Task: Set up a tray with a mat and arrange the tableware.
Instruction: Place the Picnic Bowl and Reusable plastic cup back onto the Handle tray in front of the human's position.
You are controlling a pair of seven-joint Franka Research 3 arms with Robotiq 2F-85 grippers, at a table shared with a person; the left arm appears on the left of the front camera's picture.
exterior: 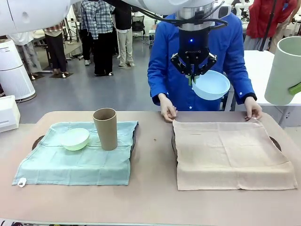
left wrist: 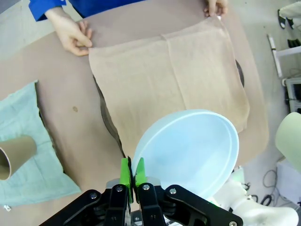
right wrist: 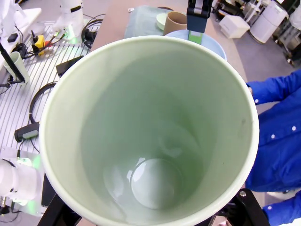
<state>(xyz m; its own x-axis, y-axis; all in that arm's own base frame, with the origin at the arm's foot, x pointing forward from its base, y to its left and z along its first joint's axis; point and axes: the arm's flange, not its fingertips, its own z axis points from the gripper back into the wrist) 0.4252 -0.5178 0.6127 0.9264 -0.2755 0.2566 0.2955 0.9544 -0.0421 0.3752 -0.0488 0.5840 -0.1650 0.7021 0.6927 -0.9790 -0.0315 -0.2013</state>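
Light blue bowl [exterior: 211,85] pinched by its rim in the left gripper [exterior: 192,75], hanging just below-right of the fingertips, high over the beige mat [exterior: 230,153] — pale green cup [exterior: 283,70] clamped by the right gripper [exterior: 295,88], raised at the table's right edge.

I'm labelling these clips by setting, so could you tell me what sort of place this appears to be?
Probably a robotics lab or demonstration hall: a floor rack strewn with cables beside the table, people standing about on an open grey floor, and white equipment units at the side.
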